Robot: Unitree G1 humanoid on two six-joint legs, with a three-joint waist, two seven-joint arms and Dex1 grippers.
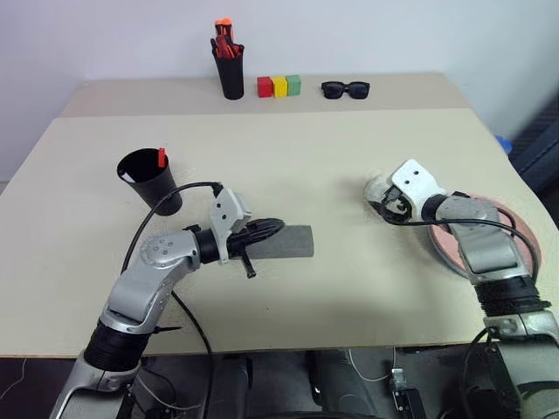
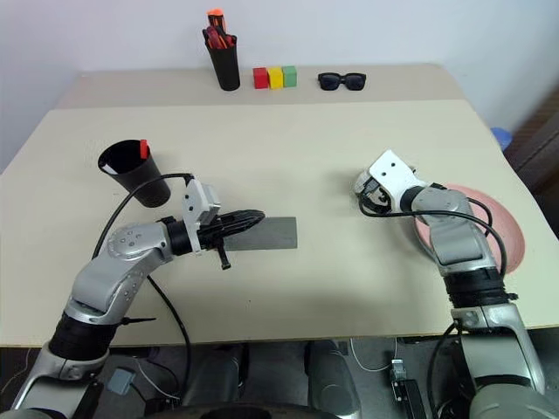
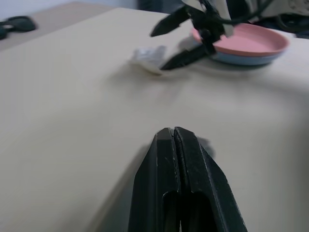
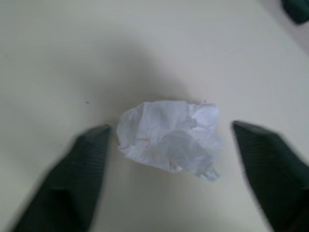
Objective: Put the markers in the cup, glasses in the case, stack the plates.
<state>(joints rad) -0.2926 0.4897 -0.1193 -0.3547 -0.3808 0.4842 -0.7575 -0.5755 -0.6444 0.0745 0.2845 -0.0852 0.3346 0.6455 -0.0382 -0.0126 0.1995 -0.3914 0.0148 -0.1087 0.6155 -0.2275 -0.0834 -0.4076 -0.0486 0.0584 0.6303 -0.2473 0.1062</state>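
- Straddling a crumpled white paper ball point(image 4: 168, 136), right gripper point(image 4: 169, 145) gaping wide, gripping nothing.
- Hovering over the grey case point(image 2: 266, 234) mid-table, left gripper point(image 3: 176, 140) pinched fully together, empty.
- Sitting near the right table edge, stacked plates point(image 3: 251, 46).

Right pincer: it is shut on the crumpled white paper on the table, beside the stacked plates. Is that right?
Not quite. The right pincer is open, not shut: in the right wrist view its two fingers stand apart on either side of the crumpled white paper, without closing on it. The rest holds: the paper lies on the table, beside the stacked plates.
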